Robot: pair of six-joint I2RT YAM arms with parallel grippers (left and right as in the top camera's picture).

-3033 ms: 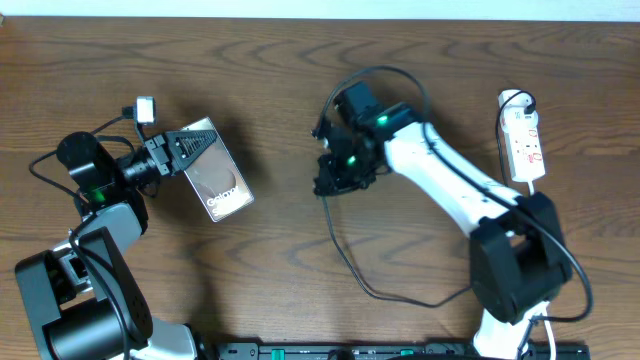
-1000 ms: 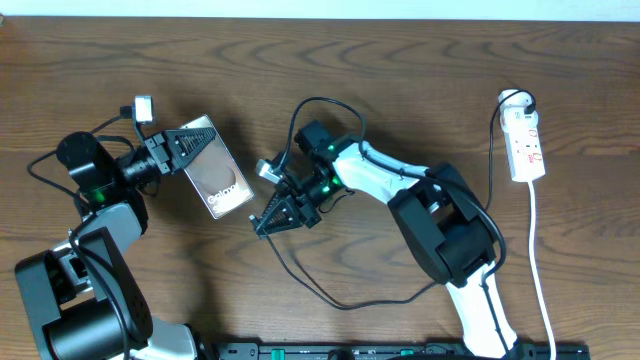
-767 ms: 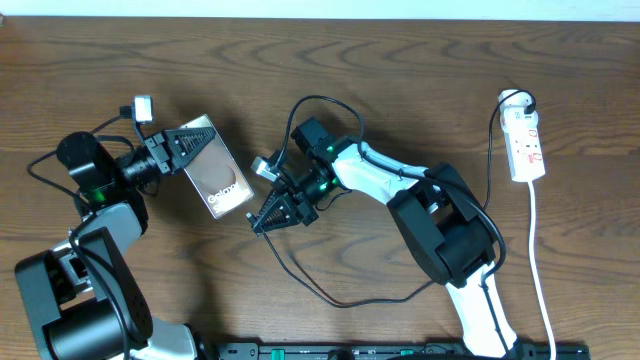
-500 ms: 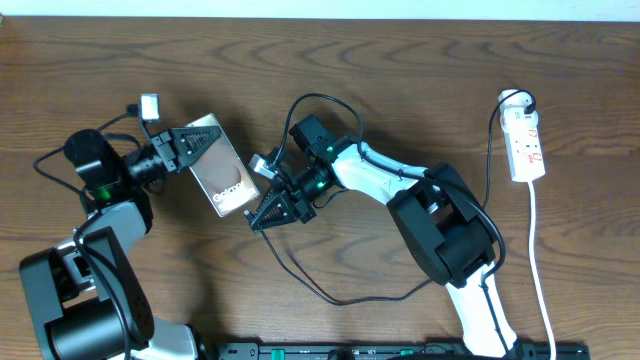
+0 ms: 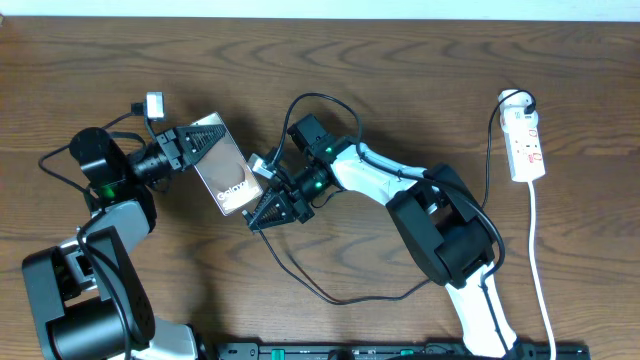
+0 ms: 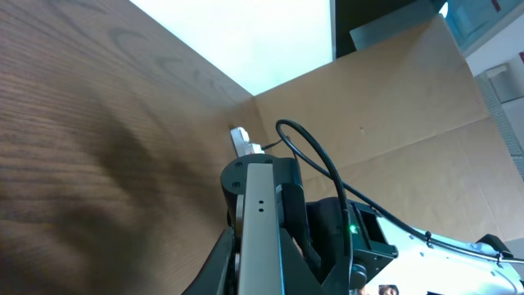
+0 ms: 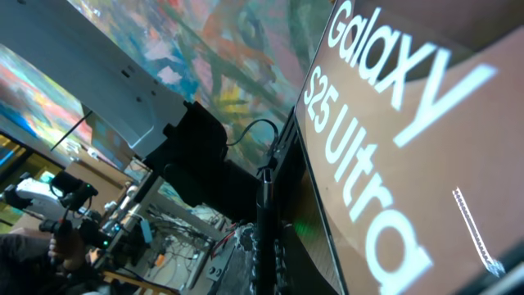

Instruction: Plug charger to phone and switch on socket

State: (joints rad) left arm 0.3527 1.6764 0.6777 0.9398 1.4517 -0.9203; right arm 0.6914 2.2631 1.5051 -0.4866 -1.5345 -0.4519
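Wood table (image 5: 420, 60), left-centre: left gripper (image 5: 186, 148) pinches phone (image 5: 228, 172), raised; right gripper (image 5: 258, 218) pinches charger (image 5: 330, 299) tip at phone's near edge. Line tip square with port, push gently, phone braced. Socket (image 5: 524, 140) far right.

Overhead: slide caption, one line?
Left gripper holds the phone; right gripper holds the charger tip at its bottom edge; socket sits apart, far right.

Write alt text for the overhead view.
At a wooden table, the left claw grips one end of the phone; the right claw, shut on the charger, sits at the phone's other end. The white socket lies far right.
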